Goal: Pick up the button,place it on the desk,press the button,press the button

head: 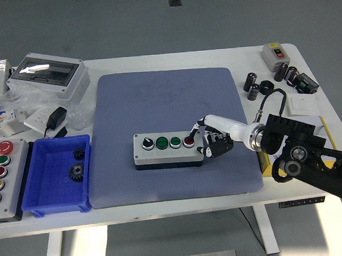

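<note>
The button box is seen flat on the blue mat, mid-table. The right hand holds nothing: fingers are curled, one extended onto the red button. The box is judged rigid, stable; no grip is needed, only light downward pressure.

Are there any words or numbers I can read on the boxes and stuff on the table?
None can be read.
Yellow box beside the right hand: dark print on its label, too small to read.
Button box on the mat: no lettering shows.
Left button panel: no readable labels.
Small switch box at the far right corner: marks too blurred to read.
Packets at the far left: print too blurred to read.
</note>
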Motion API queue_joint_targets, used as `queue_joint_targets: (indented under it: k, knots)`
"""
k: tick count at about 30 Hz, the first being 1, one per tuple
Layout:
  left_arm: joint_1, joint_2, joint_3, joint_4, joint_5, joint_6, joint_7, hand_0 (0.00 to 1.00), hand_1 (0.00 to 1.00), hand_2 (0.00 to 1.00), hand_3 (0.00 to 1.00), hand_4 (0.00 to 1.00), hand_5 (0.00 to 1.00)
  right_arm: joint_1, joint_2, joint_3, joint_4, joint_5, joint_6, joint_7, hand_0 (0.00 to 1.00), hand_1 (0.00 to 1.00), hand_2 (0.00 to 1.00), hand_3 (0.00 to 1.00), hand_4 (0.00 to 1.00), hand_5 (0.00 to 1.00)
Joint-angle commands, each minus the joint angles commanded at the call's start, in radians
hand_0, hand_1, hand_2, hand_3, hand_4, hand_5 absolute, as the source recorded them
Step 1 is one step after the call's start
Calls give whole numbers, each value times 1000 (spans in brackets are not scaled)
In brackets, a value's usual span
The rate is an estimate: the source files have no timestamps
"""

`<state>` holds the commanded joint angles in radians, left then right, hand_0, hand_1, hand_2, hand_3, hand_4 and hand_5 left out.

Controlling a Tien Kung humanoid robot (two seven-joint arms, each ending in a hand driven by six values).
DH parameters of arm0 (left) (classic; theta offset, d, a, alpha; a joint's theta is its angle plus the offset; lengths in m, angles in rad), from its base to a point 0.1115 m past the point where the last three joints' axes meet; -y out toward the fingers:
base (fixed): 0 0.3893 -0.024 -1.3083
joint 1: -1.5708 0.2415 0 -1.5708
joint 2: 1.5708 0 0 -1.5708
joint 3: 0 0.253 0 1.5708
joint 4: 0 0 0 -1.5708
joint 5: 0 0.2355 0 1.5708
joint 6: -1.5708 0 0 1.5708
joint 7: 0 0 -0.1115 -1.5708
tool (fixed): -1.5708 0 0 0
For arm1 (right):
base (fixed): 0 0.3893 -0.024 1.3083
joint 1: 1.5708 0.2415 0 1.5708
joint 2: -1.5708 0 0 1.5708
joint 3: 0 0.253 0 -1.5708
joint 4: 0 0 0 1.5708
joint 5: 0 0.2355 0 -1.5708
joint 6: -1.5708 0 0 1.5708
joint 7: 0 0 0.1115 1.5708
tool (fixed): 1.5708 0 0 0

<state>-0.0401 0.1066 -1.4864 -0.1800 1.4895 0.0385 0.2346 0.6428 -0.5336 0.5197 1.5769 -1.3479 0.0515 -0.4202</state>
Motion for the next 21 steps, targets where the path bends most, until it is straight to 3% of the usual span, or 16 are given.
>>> queue_joint_targets:
  k: [5,13,16,21]
  knots:
    - [2,0,0,0,-2,0,0,621,590,516,582,649,111,-10,-10,29,23,5,-30,28,22,96,197,652,588,2]
    - [4,-2,2,0,-4,1,-2,621,590,516,583,649,111,-88,-31,186,106,94,-32,125,22,95,196,652,587,2]
    - [5,-3,1,0,-5,1,-2,621,590,515,583,649,112,-141,-13,241,104,69,-84,153,21,94,196,651,588,2]
    - [9,-6,0,0,-4,1,-2,621,590,513,582,649,112,-249,69,351,79,-20,-229,249,18,92,191,647,593,2]
